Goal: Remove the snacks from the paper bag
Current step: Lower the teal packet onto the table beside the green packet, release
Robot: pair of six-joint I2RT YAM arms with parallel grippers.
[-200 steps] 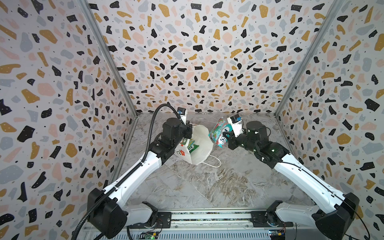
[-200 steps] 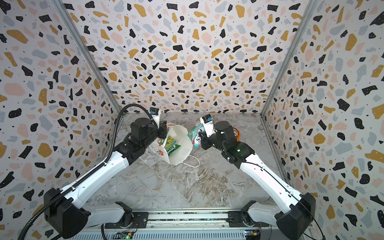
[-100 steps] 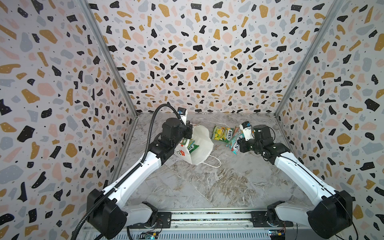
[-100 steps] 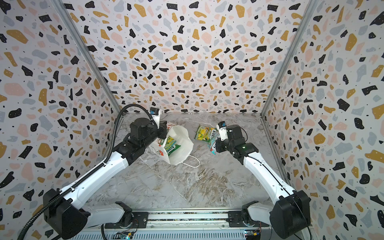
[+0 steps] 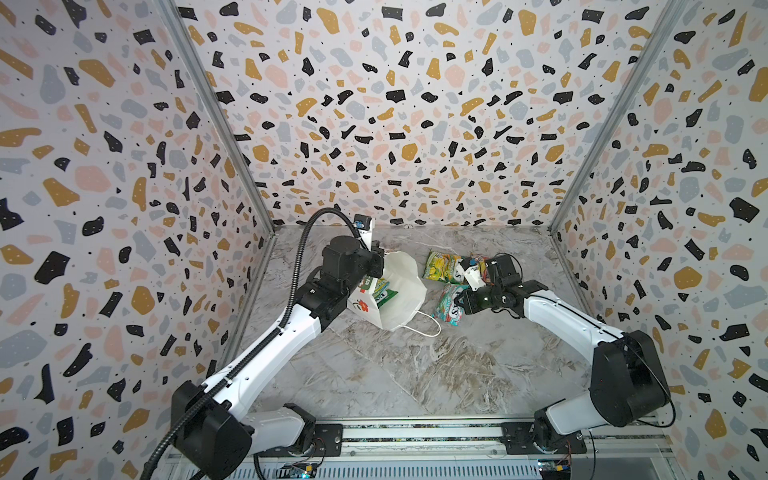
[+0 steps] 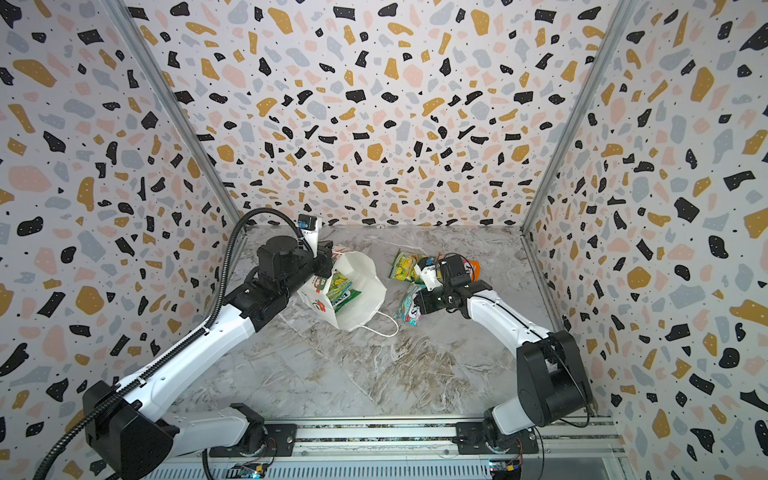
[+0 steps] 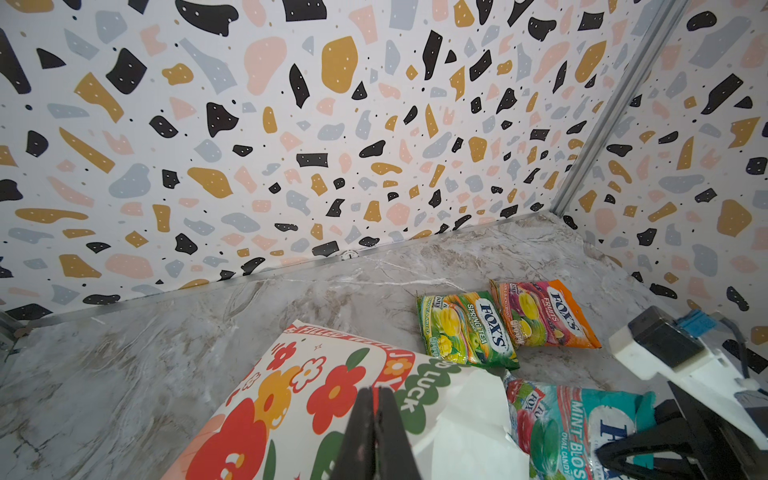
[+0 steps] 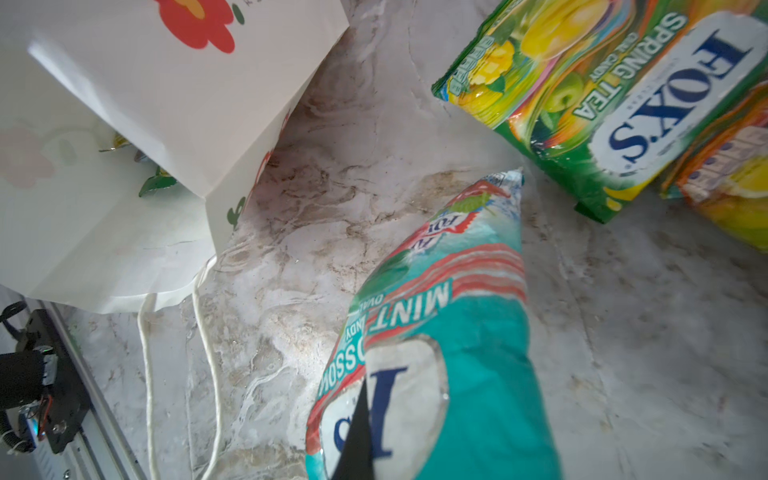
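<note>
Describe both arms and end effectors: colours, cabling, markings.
Both arms have white link shells and black joint housings. The left arm has a black corrugated conduit along it; the right arm only thin black wires. Left end effector and right end effector have slim black fingers. No markings legible.

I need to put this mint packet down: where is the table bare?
Widest: the table in front of the bag, down to the rail. Also bare between the bag and the back wall. Crowded right rear: green packet and orange packet lie side by side, with the mint packet just before them.
</note>
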